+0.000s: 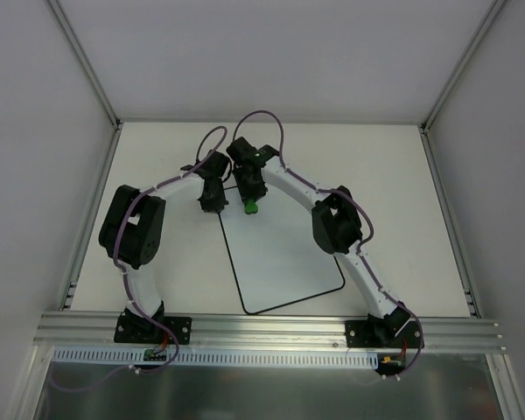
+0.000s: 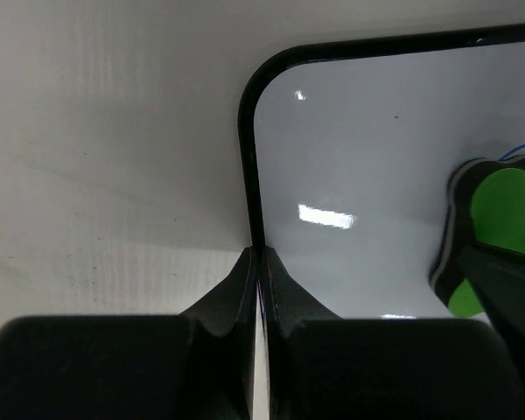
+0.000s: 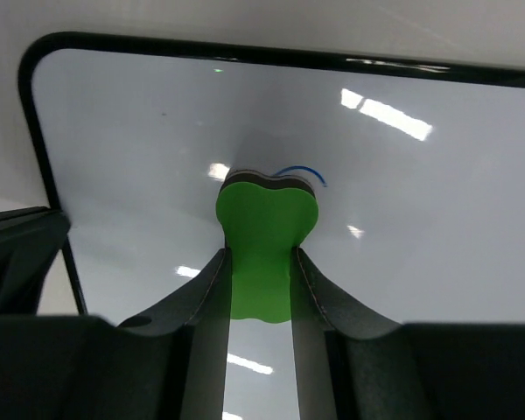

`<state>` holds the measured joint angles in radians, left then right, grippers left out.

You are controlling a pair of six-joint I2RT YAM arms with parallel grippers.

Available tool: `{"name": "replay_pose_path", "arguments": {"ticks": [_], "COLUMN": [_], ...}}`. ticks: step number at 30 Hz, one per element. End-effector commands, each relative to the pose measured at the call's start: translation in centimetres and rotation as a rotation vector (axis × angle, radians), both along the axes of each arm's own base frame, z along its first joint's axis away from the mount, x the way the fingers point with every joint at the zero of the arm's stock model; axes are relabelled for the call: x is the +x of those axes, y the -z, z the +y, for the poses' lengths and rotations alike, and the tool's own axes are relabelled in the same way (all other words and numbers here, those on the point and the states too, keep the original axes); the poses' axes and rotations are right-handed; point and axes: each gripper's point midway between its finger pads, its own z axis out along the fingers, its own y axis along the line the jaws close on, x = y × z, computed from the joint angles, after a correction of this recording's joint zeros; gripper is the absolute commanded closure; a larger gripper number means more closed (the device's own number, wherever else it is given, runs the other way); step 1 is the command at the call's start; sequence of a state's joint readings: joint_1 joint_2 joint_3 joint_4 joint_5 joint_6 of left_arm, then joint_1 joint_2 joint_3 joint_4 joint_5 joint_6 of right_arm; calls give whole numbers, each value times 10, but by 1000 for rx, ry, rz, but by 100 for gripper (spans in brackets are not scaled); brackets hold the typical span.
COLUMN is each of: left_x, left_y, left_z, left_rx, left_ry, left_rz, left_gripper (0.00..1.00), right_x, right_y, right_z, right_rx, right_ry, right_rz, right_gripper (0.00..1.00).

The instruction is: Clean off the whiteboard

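Pressing on the whiteboard [image 1: 284,262], which lies flat on the counter [image 1: 394,201] between the arms, a green eraser [image 3: 267,236] is clamped in the right gripper [image 3: 261,255], just beside a blue stroke [image 3: 302,170]. The left gripper [image 2: 261,261] is closed tight, seemingly touching the board's left border.
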<state>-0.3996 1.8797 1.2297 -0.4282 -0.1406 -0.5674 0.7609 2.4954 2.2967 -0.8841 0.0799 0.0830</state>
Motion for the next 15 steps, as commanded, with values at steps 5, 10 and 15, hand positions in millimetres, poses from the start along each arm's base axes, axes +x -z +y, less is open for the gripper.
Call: {"name": "replay_pose_path", "arguments": {"ticks": [5, 10, 15], "left_x": [-53, -56, -52], "left_y": [25, 24, 23], "left_z": [-34, -44, -53], "left_rx": [-79, -86, -92], "left_ry": [77, 107, 128], "left_rz": [147, 146, 136], "left_gripper": [100, 100, 100], "right_x": [10, 28, 35], "right_y": [14, 17, 19], "right_z": [-32, -89, -118], "right_rx": [-42, -111, -145], "right_ry": [100, 248, 301], "right_rz": [55, 57, 63], "right_gripper": [100, 100, 100]}}
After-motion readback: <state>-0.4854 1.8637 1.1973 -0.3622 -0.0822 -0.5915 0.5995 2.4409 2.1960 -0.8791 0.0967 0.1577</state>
